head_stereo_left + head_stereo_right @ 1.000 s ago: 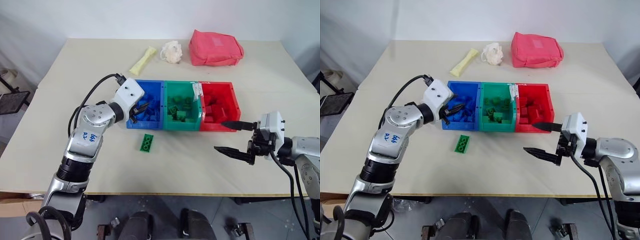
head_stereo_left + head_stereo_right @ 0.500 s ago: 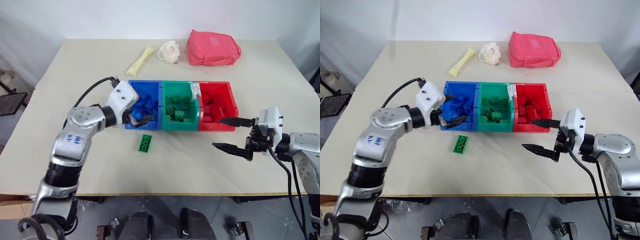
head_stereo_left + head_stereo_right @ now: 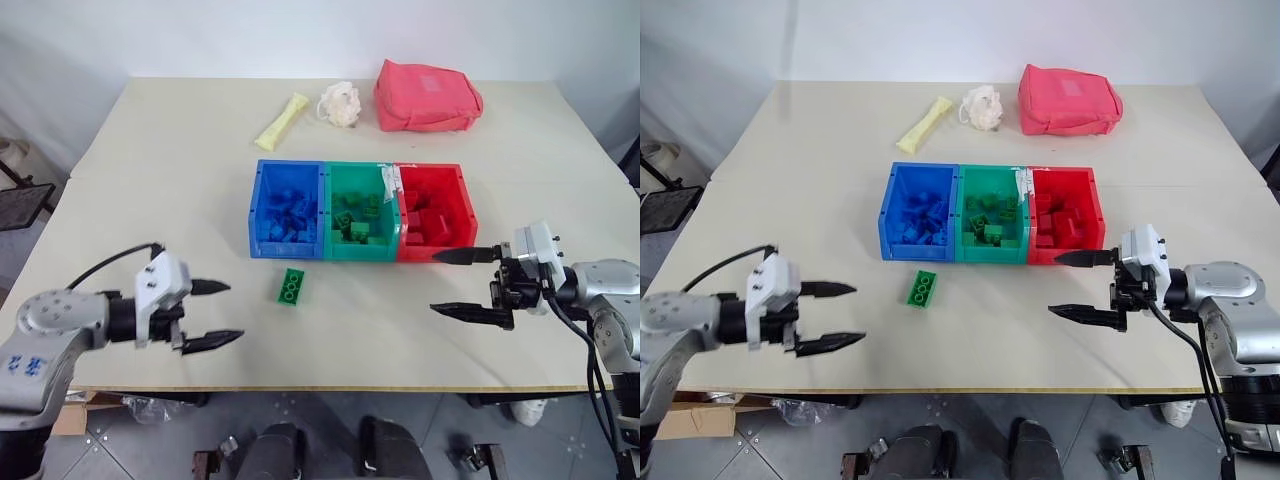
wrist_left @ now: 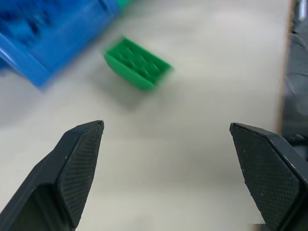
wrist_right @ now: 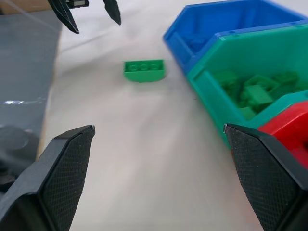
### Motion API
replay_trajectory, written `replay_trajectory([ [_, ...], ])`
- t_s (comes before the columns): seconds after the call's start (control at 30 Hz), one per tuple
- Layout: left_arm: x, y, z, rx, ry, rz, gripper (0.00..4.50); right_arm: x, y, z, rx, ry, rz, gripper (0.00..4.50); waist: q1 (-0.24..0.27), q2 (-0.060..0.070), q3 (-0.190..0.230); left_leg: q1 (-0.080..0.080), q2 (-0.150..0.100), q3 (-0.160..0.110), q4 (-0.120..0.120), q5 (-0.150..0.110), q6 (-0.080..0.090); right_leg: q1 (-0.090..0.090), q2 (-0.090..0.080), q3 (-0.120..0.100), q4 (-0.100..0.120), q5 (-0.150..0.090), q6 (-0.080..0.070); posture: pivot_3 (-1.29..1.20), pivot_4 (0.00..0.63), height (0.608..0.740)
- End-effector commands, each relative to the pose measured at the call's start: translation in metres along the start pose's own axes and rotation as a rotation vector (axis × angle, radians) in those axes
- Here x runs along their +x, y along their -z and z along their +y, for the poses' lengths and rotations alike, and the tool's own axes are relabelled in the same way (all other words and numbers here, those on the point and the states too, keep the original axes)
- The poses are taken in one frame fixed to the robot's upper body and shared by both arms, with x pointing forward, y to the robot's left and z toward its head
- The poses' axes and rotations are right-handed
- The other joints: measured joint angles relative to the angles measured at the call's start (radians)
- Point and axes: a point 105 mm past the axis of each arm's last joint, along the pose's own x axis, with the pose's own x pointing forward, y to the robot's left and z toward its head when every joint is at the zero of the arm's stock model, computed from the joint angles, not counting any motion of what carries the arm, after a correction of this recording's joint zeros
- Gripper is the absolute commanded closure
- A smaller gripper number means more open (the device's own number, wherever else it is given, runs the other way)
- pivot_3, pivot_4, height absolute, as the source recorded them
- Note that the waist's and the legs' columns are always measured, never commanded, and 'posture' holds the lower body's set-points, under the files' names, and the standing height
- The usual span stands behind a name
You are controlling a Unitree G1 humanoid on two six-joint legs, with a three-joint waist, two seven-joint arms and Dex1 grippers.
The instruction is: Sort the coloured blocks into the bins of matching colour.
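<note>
One green block [image 3: 292,285] lies flat on the table just in front of the blue bin [image 3: 285,247]. The green bin [image 3: 362,252] and red bin [image 3: 432,252] continue the row to the right. Each bin holds several blocks of its own colour. My left gripper [image 3: 232,311] hovers open and empty near the front left of the table, pointing toward the green block [image 4: 137,64], well short of it. My right gripper [image 3: 434,282] is open and empty in front of the red bin, pointing left.
A pinkish-red pouch [image 3: 428,95], a white fluffy ball [image 3: 340,103] and a pale yellow stick [image 3: 283,120] lie at the back of the table. The table's front edge [image 3: 330,388] runs close under both grippers.
My left gripper has come out of the blue bin and swung back to the front left of the table, its fingers now spread wide. The right gripper has stayed in place.
</note>
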Motion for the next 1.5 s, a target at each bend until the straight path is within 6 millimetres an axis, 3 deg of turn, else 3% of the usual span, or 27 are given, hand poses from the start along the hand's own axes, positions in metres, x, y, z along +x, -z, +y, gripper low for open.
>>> replay_trajectory([
  [0.03,-0.007,-0.01,-0.007,0.068,-0.009,-0.014,0.04,-0.003,-0.008,-0.004,-0.048,-0.013,0.009,0.0,0.003,0.0,0.0,0.0,0.001,0.0,0.0,0.0,0.0,0.0,0.0,0.0,0.0,0.0,0.0,0.0,0.15,0.74],
  [0.13,-0.001,-0.01,-0.01,0.066,-0.025,-0.02,0.04,0.0,-0.008,-0.007,-0.051,-0.018,0.006,0.0,0.004,0.0,0.0,0.0,0.001,0.0,0.001,0.0,0.0,0.0,-0.001,0.0,0.0,0.0,0.0,0.0,0.15,0.74],
  [0.33,0.05,-0.008,-0.01,0.127,-0.138,-0.033,0.04,0.005,-0.011,-0.008,-0.057,-0.023,-0.002,0.0,0.004,0.002,-0.001,0.0,-0.001,0.0,-0.001,0.0,-0.001,0.0,-0.001,0.0,0.001,0.0,0.0,0.0,0.15,0.74],
  [0.57,0.103,-0.017,0.008,0.17,-0.307,-0.113,0.04,0.0,-0.011,-0.005,-0.06,0.002,-0.001,0.0,0.007,0.001,-0.001,0.001,-0.002,0.001,0.001,0.0,0.0,0.0,0.002,0.0,0.003,0.0,0.0,0.0,0.15,0.74],
  [0.83,0.134,-0.009,0.015,0.175,-0.319,-0.09,0.04,-0.003,-0.011,-0.001,-0.06,0.032,-0.005,0.0,0.01,0.001,-0.001,0.001,-0.002,0.002,0.001,0.0,0.0,-0.001,0.003,-0.002,0.004,0.0,0.0,0.0,0.15,0.74],
  [0.93,0.137,-0.014,0.013,0.148,-0.303,-0.134,0.58,-0.005,-0.011,0.001,-0.057,0.042,-0.007,0.0,0.01,0.001,-0.001,0.001,-0.002,0.002,0.001,0.0,0.0,0.0,0.002,-0.002,0.004,0.0,0.0,0.0,0.15,0.74],
  [1.2,0.139,-0.024,0.008,0.178,-0.26,-0.172,2.98,-0.012,-0.007,0.003,-0.051,0.086,-0.02,0.0,0.009,0.001,-0.001,0.001,-0.002,0.002,0.001,0.0,0.0,0.0,0.002,-0.001,0.003,0.0,0.0,0.0,0.15,0.74],
  [1.33,0.142,-0.051,0.001,0.225,-0.217,-0.246,2.98,-0.015,-0.007,-0.001,-0.048,0.15,-0.029,0.0,0.011,0.001,-0.001,0.001,-0.002,0.002,0.001,0.0,0.0,0.0,0.002,-0.001,0.003,0.0,0.0,0.0,0.15,0.74],
  [1.43,0.151,-0.093,0.004,0.28,-0.208,-0.342,2.98,-0.017,-0.008,-0.002,-0.039,0.243,-0.061,0.0,0.025,0.001,-0.001,0.001,-0.002,0.002,0.002,0.0,0.001,0.0,0.002,-0.001,0.003,0.0,0.0,0.0,0.15,0.74],
  [1.5,0.155,-0.108,0.007,0.299,-0.204,-0.371,2.98,-0.018,-0.009,-0.002,-0.039,0.287,-0.068,0.0,0.031,0.001,-0.001,0.0,-0.002,0.001,0.003,0.001,0.001,0.0,0.002,-0.002,0.003,0.001,0.001,0.0,0.15,0.74],
])
